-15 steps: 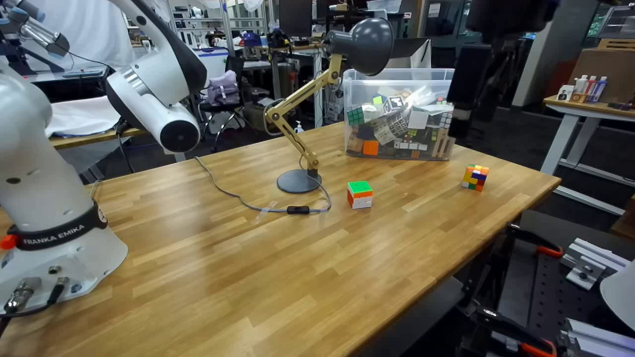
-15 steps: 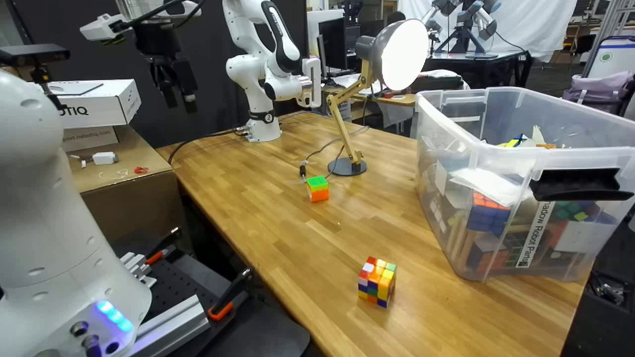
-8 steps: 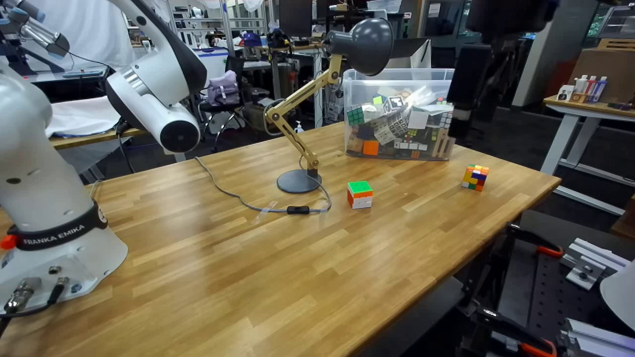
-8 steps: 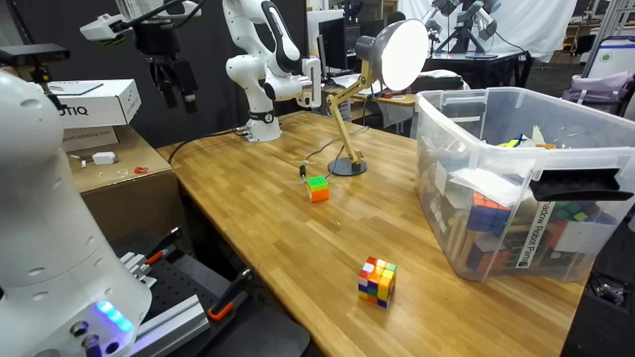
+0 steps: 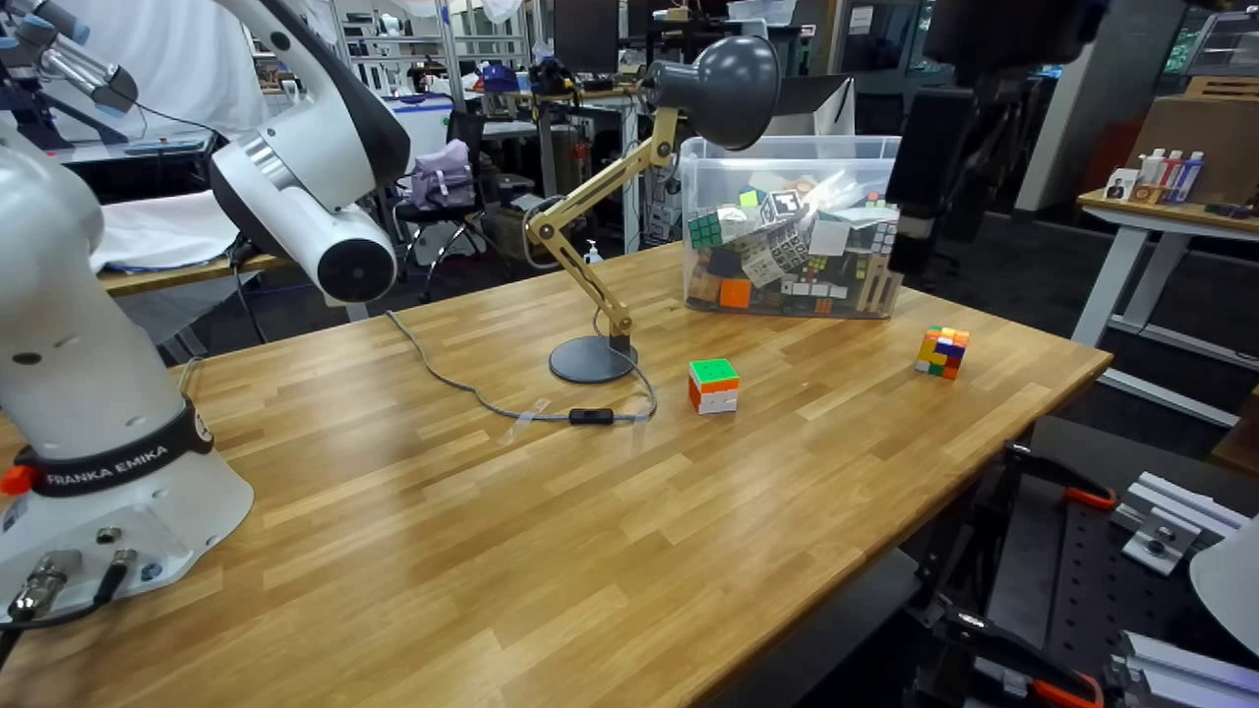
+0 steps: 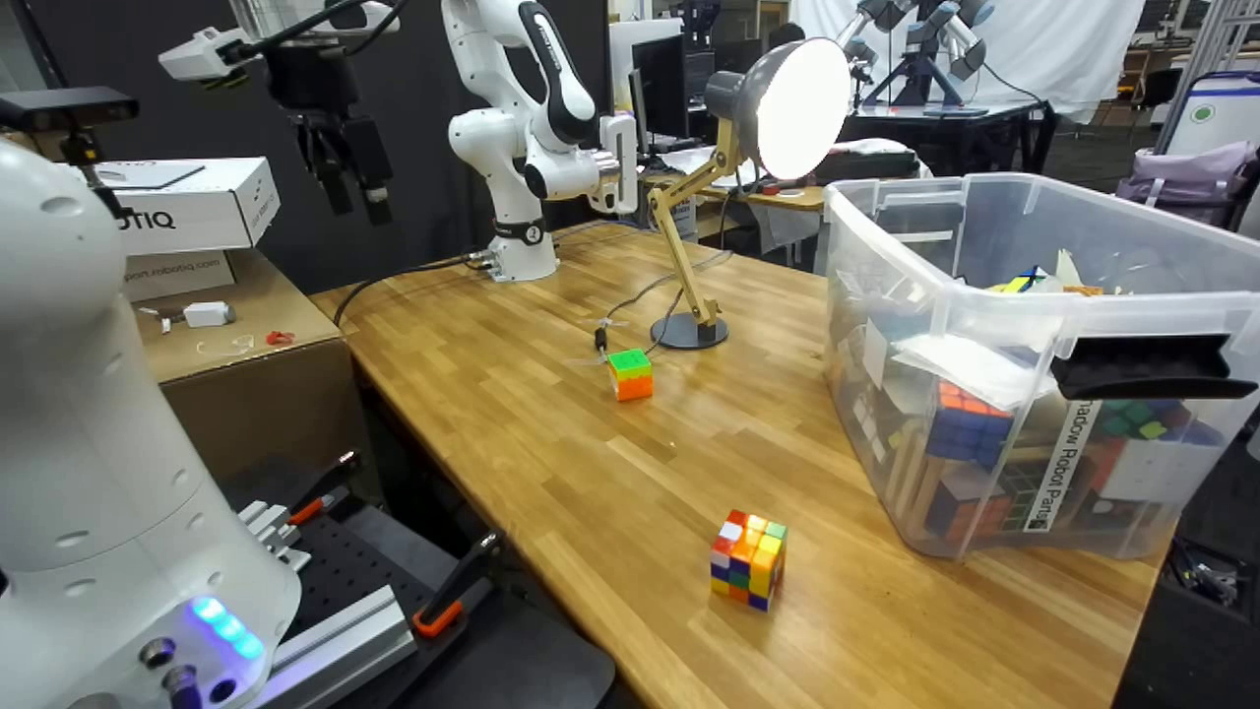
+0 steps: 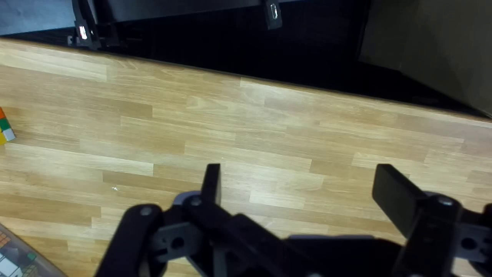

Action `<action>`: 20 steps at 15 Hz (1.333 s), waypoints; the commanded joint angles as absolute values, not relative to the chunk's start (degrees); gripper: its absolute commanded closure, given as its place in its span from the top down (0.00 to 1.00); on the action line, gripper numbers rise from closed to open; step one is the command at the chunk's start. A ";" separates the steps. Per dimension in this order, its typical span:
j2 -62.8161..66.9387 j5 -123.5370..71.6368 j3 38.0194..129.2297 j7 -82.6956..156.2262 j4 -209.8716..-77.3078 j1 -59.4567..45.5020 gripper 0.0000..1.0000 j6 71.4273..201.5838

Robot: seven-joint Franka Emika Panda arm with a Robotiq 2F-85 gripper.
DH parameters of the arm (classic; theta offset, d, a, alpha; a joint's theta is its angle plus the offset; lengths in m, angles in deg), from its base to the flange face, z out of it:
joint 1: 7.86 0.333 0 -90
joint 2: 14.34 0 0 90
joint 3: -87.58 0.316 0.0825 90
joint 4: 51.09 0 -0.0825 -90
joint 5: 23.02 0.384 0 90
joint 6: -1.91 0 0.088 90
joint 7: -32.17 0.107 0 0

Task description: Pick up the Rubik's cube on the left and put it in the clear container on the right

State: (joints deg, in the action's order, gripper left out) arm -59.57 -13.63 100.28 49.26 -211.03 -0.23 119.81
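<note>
The Rubik's cube (image 5: 713,385), with a bright green top and orange and white sides, sits on the table near the lamp base. It also shows in an exterior view (image 6: 630,375), and it is not visible in the wrist view. The clear container (image 5: 787,147) is a big see-through bin full of puzzles and other items. Its near rim shows in an exterior view (image 6: 994,307) and a corner shows at the lower left of the wrist view (image 7: 34,257). My gripper (image 6: 358,200) hangs well above the table, apart from both. In the wrist view the gripper (image 7: 298,171) is wide open with nothing between the fingers.
A second, scrambled cube (image 5: 942,352) stands near the container and peeks in at the wrist view's left edge (image 7: 5,130). A desk lamp (image 6: 689,246) with a cord stands behind the green-topped cube. Another white arm (image 6: 522,187) stands at the table's far end. Clamps (image 6: 458,586) lie beside the table edge.
</note>
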 commanded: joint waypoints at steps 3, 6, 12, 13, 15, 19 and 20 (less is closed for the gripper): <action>-55.02 -14.63 99.98 49.05 -209.39 -1.41 1.00 120.66; -51.26 -14.75 98.78 48.93 -208.77 -2.77 1.00 122.99; -49.10 -15.54 97.13 48.42 -208.73 -3.41 1.00 125.26; -49.04 -15.54 97.16 48.42 -208.57 -3.39 1.00 125.26; -49.05 -15.54 97.16 48.42 -208.51 -3.38 1.00 125.26; -48.85 -15.44 97.46 49.81 -208.70 -3.83 1.00 126.77; -47.87 -15.83 97.76 51.74 -207.86 -4.89 1.00 128.09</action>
